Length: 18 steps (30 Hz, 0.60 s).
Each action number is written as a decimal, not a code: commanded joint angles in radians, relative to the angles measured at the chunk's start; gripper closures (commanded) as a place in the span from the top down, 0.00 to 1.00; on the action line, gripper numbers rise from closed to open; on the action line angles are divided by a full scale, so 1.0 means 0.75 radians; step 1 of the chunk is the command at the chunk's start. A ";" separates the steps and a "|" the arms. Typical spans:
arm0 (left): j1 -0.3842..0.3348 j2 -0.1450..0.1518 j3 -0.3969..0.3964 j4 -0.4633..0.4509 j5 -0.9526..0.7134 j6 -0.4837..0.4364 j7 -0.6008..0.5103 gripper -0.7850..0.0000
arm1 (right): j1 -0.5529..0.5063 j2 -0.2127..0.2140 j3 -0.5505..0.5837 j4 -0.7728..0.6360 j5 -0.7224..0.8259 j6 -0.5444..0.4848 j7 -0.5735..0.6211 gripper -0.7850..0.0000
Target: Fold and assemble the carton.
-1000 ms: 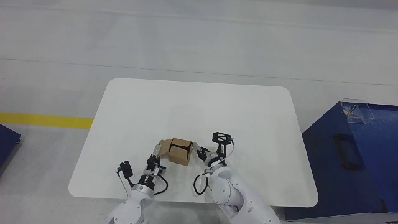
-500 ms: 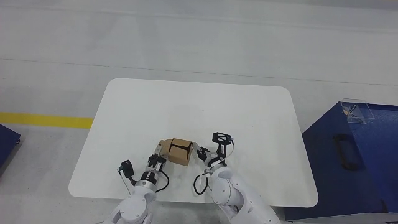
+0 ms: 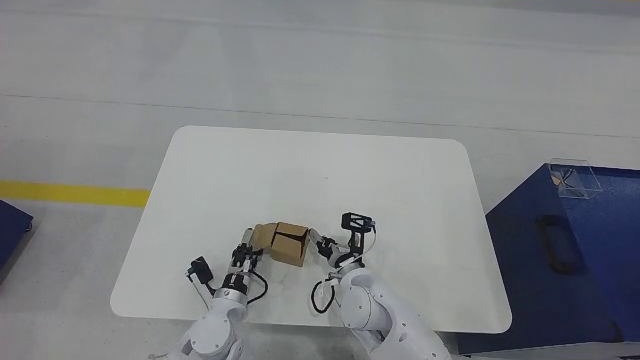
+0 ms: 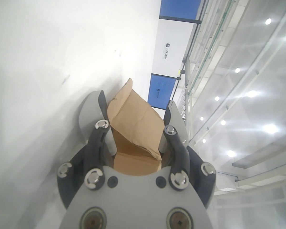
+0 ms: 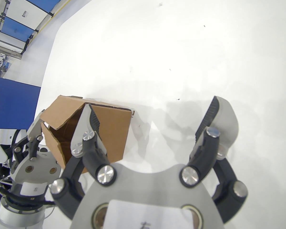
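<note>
The left gripper (image 4: 135,97) sits at the carton's left end, a finger on each side of the end flaps with cardboard filling the gap between. It seems clamped on them, though how firmly is hard to tell from this angle. The carton (image 3: 282,242) lies on its side on the table (image 3: 400,180), near the front edge and between the two grippers. Its body is already squared up and its left end gapes open, with the flaps between the left gripper's fingers. The right gripper (image 5: 152,106) is just beside the carton's right end, jaws wide apart and holding nothing. One finger lies by the near face and the other is out over bare table. The step in hand looks like closing the left end. The next move probably calls for folding those flaps inward in order while the right gripper braces the far side, since this light carton would slide or skew under a one-sided push.
</note>
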 commanded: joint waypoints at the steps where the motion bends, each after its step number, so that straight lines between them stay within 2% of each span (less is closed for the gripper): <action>1: 0.005 -0.006 -0.004 0.017 0.010 -0.099 -0.008 0.56 | 0.000 0.000 0.000 0.000 0.000 0.000 0.000 1.00; 3: 0.011 -0.011 -0.010 0.028 0.007 -0.170 -0.020 0.53 | 0.000 0.000 0.000 0.000 0.000 0.000 0.000 1.00; 6: 0.024 -0.017 -0.023 0.027 0.010 -0.278 -0.028 0.60 | 0.000 0.000 0.000 0.000 0.000 0.000 0.000 1.00; 9: 0.039 -0.022 -0.037 0.026 0.016 -0.352 -0.042 0.58 | 0.000 0.000 0.000 0.000 0.000 0.000 0.000 1.00; 18: 0.039 -0.038 -0.063 0.027 0.068 -0.362 -0.043 0.67 | 0.000 0.000 0.000 0.000 0.000 0.000 0.000 1.00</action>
